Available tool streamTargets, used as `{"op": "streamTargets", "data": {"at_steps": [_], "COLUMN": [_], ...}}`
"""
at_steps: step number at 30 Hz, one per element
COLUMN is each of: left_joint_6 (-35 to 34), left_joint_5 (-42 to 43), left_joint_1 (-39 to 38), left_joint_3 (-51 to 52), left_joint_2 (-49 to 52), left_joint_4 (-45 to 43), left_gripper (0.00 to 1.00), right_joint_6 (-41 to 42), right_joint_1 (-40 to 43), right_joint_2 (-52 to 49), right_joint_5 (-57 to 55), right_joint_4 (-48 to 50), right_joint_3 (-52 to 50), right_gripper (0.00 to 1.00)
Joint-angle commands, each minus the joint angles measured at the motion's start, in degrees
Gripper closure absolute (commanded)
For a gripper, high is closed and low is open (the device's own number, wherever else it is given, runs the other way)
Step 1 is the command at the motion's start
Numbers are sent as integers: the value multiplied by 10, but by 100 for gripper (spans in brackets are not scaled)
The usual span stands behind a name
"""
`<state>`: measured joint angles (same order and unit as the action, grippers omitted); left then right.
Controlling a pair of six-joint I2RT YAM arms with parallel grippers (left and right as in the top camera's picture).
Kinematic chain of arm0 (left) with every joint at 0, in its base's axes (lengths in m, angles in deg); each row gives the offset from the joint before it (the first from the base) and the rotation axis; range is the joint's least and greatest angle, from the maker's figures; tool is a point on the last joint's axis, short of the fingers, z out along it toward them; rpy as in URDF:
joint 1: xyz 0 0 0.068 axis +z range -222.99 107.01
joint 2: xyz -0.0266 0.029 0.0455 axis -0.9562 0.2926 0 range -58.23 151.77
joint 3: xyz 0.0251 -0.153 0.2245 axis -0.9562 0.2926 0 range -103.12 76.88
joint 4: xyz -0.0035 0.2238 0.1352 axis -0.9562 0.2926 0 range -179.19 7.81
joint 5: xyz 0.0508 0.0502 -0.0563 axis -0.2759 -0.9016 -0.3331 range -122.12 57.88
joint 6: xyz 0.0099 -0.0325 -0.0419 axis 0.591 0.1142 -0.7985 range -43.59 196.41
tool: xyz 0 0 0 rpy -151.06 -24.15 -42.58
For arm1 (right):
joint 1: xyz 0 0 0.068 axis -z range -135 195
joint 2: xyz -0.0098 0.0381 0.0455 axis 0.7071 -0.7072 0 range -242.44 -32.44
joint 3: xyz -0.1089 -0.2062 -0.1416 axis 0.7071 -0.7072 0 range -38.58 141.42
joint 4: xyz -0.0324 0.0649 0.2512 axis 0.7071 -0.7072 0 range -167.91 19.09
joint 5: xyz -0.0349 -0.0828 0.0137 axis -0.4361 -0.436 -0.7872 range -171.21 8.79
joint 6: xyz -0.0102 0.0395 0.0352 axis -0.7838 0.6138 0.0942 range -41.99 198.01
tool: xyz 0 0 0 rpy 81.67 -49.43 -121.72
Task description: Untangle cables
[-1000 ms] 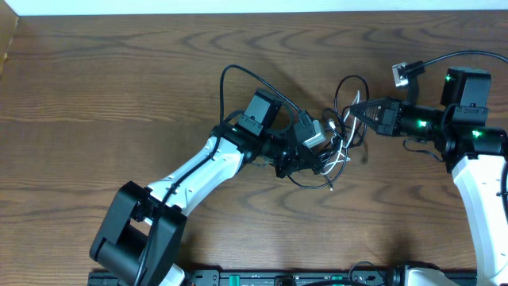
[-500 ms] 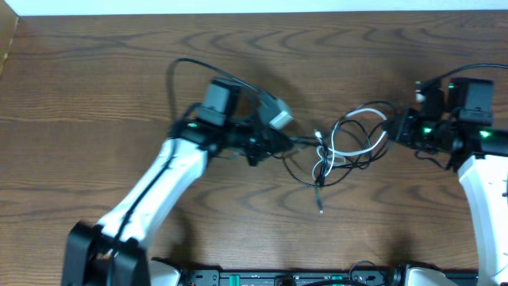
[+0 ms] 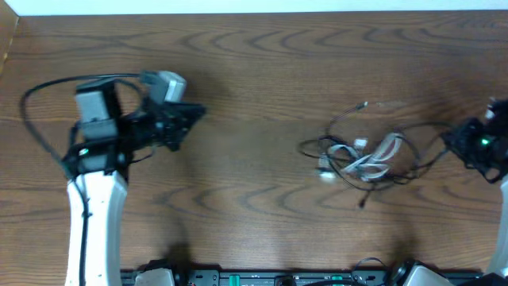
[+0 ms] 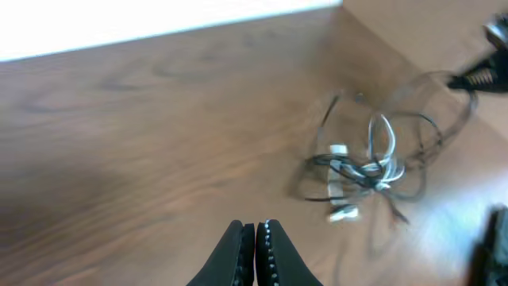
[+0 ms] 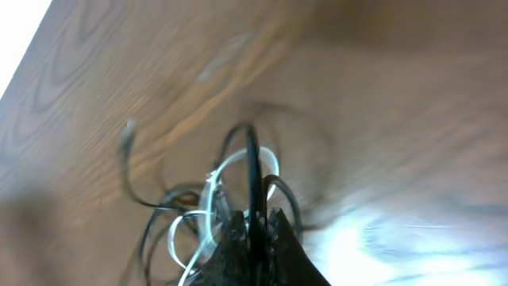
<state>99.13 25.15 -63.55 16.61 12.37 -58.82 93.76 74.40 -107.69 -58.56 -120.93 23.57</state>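
Tangled cables [image 3: 361,157] lie on the wooden table [image 3: 254,71], right of centre. The left gripper [image 4: 255,232] is closed and empty, well apart from them across bare wood. The right gripper [image 5: 255,219] is clamped on the black cable [image 5: 252,163] at the tangle's edge.

The cables [image 3: 361,157] are blurred; the right arm [image 3: 494,151] runs off the edge.
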Motion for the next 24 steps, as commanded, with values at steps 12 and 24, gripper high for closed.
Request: {"op": "streamTargets", "data": {"at_steps": [12, 24], "left_joint_6": [-9, 23], "left_joint_5": [113, 111], "left_joint_1": [66, -66], "left_joint_3": [2, 2], "left_joint_2": [-18, 33], "left_joint_4": [42, 52], "left_gripper": [69, 52], "right_joint_6": [-56, 11], "right_joint_1": [-40, -273], "right_joint_2": [7, 6], "right_joint_5": [106, 213], "right_joint_4": [14, 223], "right_joint_3": [12, 12], "right_gripper": [99, 99]}}
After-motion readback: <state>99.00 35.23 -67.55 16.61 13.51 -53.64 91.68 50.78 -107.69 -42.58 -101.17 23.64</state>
